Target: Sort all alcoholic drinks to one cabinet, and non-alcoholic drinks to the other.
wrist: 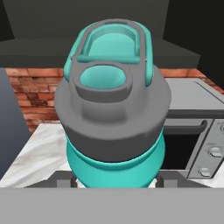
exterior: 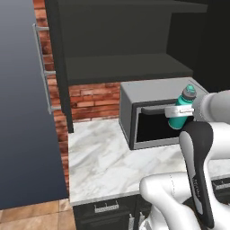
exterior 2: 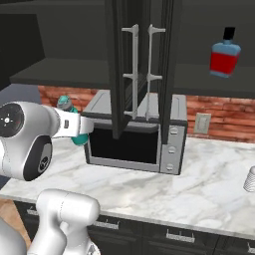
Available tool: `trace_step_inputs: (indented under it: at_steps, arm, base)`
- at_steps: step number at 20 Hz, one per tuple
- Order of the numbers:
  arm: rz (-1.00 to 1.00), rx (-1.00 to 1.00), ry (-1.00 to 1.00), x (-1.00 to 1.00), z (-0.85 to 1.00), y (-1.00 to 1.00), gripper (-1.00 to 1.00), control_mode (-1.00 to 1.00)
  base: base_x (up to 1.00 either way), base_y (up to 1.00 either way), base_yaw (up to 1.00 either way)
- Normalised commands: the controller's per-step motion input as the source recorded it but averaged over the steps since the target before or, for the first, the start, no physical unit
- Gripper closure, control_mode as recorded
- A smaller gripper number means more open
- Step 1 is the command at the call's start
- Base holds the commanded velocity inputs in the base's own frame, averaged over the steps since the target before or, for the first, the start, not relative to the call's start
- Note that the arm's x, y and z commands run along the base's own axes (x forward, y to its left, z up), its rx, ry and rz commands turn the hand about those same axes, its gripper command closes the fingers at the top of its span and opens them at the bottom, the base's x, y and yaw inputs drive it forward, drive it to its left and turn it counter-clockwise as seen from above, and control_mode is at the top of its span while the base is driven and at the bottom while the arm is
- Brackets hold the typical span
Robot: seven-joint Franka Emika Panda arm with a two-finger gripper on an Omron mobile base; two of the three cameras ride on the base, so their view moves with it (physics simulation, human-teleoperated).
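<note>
Claw (exterior: 180, 112) pinches the tall teal cylindrical bottle with grey cap (exterior: 183, 107) around its body, one finger on each side. Bottle is tilted, cap up, held in the air in front of the grey microwave (exterior: 152, 112), above the white marble desk (exterior: 103, 161) and clear of it. In the hand view the grey cap (wrist: 114, 105) faces the camera. The microwave sits at the back of the desk against the red brick wall (exterior: 92, 101). Left matte black wall cabinet (exterior: 121, 40) stands open above the microwave; its dark shelf (exterior: 126, 67) is bare. Squat blue bottle with red label and black cap (exterior 2: 225, 54) stands on the shelf of the right cabinet (exterior 2: 219, 79). A ribbed clear object (exterior 2: 250, 180) sits at the desk's right edge.
</note>
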Motion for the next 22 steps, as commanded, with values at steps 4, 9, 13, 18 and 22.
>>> trace_step_inputs:
  at_steps: [4, 9, 13, 18, 22]
  arm:
    - [0.00, 0.00, 0.00, 0.00, 0.00, 0.00, 1.00, 1.00]
    - [0.00, 0.00, 0.00, -0.06, 0.13, 0.14, 1.00, -1.00]
    - [0.00, 0.00, -0.03, -0.19, 0.32, 0.10, 1.00, -1.00]
    - [0.00, 0.00, -0.04, -0.08, 0.27, 0.05, 1.00, -1.00]
    - [0.00, 0.00, -0.06, 0.00, 0.25, 0.11, 1.00, -1.00]
  base:
    - [0.00, 0.19, 0.00]
    - [0.00, 0.02, 0.00]
    - [0.00, 0.00, 0.00]
    - [0.00, 0.00, 0.00]
    - [0.00, 0.00, 0.00]
